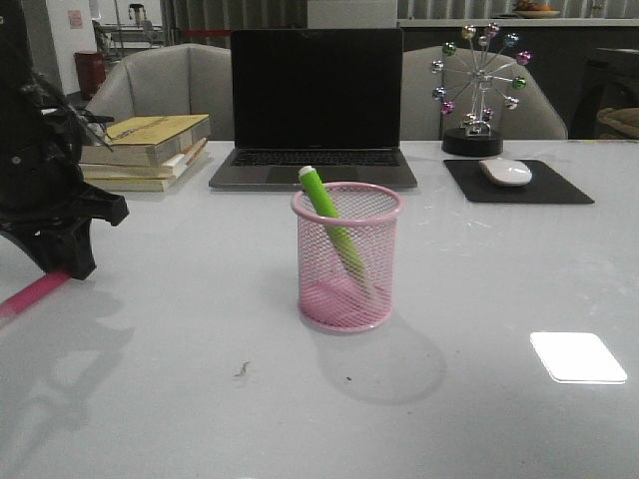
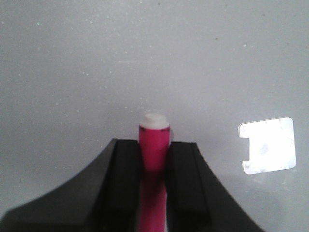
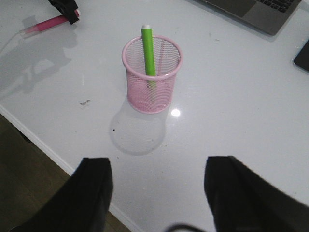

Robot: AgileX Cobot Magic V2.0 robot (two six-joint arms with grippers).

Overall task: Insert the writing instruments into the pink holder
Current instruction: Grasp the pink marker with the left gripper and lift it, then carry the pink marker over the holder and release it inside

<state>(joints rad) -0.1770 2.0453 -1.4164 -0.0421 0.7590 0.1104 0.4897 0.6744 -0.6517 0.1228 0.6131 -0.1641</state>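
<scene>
The pink holder [image 1: 347, 264] [image 3: 152, 82] stands upright mid-table. A green marker [image 1: 324, 200] [image 3: 148, 50] leans inside it, whitish end above the rim. At the far left, low over the table, my left gripper [image 1: 78, 267] [image 2: 154, 145] [image 3: 72, 17] is shut on the pink marker [image 1: 32, 294] [image 2: 154, 150] [image 3: 46, 23]. Its jaws press both sides of the barrel, and its whitish end sticks out past the fingertips. My right gripper [image 3: 157, 166] hangs open and empty above the near table edge, short of the holder; it is out of the front view.
Behind the holder sit an open laptop [image 1: 318, 100], a stack of books [image 1: 150, 145] at back left, and a mouse [image 1: 506, 172] on a black pad [image 1: 559, 188] beside a ferris-wheel ornament [image 1: 481, 85]. The table's near edge [image 3: 38, 140] runs close to my right gripper.
</scene>
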